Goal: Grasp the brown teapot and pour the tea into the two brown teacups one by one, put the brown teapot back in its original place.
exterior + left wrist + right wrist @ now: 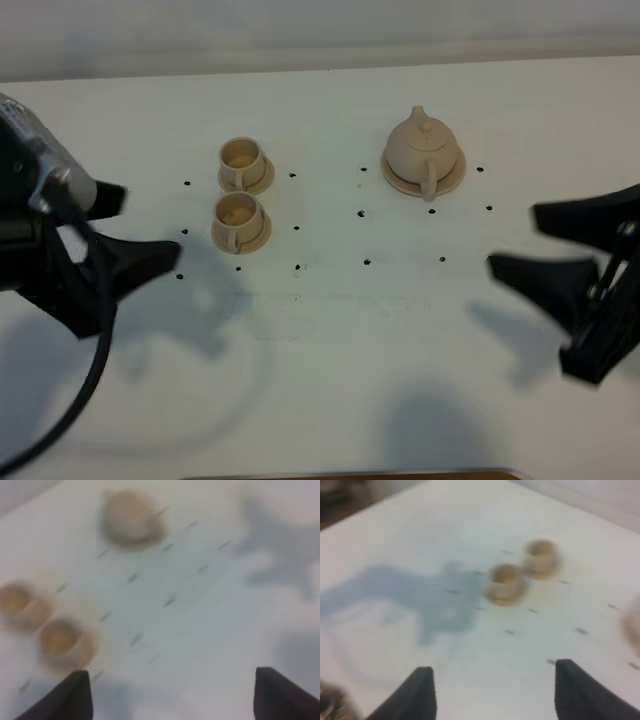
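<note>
From the high camera, toward the far right of the bench (330,340): teapot (424,150) upright on its wide saucer (457,180), well beyond the right tool (512,240) and apart from it. Handle toward the near edge, spout toward the far edge, long axis running far to near. Far cup (241,162) and near cup (238,217) left of centre, each on a small saucer, near the left tool (150,228) but not touching. Both tools released, fingers spread wide, gripping nothing.

From the left wrist, blurred: left tool (170,680) spread wide and empty; near cup (62,640) just beyond one finger, far cup (15,602) beside it, teapot (129,517) well off.

From the right wrist, also blurred: right tool (492,667) spread wide, empty; near cup (505,582) and far cup (541,557) ahead, well apart from the fingers.
</note>
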Robot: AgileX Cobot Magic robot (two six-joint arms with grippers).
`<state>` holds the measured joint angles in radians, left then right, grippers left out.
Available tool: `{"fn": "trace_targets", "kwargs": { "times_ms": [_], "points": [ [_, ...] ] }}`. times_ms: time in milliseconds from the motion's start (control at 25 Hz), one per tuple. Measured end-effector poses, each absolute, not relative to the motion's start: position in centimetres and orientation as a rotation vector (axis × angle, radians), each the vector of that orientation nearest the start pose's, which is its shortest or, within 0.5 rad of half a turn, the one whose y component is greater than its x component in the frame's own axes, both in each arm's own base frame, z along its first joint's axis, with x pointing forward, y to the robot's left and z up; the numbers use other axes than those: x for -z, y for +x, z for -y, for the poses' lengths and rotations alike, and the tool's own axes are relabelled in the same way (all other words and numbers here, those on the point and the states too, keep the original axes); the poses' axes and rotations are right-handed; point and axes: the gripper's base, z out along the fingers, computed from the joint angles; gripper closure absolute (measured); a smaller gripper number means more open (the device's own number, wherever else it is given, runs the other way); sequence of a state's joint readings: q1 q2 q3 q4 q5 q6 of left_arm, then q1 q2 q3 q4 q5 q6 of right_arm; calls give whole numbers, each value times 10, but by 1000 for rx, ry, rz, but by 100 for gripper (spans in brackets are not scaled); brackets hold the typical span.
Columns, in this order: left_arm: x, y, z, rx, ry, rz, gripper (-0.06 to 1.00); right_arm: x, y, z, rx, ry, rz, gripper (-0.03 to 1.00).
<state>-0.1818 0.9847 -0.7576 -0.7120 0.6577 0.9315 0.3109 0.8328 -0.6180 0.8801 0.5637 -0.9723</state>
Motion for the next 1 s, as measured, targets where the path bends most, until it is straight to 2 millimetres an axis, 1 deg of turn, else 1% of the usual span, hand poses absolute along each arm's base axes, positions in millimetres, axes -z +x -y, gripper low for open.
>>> {"fn": "trace_targets", "kwargs": {
  "times_ms": [120, 240, 400, 480, 560, 680, 760, 920, 1000],
  "points": [
    [-312, 187, 61, 287, 663, -2121, 26, -306, 148, -75, -489, -649, -1979, 47],
    [-311, 191, 46, 227, 518, -2180, 28, -305, 153, -65, -452, -564, -2019, 47],
    [-318, 188, 26, 173, 330, -2184, 29, -303, 155, -55, -390, -500, -2075, 47],
    [-323, 182, 17, 150, 240, -2167, 29, -308, 156, -51, -333, -497, -2096, 47],
    [-329, 174, 9, 129, 164, -2147, 29, -317, 157, -48, -287, -474, -2116, 47],
    [-335, 162, 5, 103, 111, -2133, 29, -328, 157, -42, -213, -437, -2145, 47],
    [-337, 154, 2, 75, 76, -2143, 29, -332, 157, -38, -176, -412, -2161, 47],
    [-337, 138, -7, -27, -11, -2192, 29, -333, 157, -37, -176, -379, -2176, 48],
    [-339, 128, -9, -59, -35, -2197, 29, -332, 159, -40, -184, -394, -2182, 48]
  ]
}}
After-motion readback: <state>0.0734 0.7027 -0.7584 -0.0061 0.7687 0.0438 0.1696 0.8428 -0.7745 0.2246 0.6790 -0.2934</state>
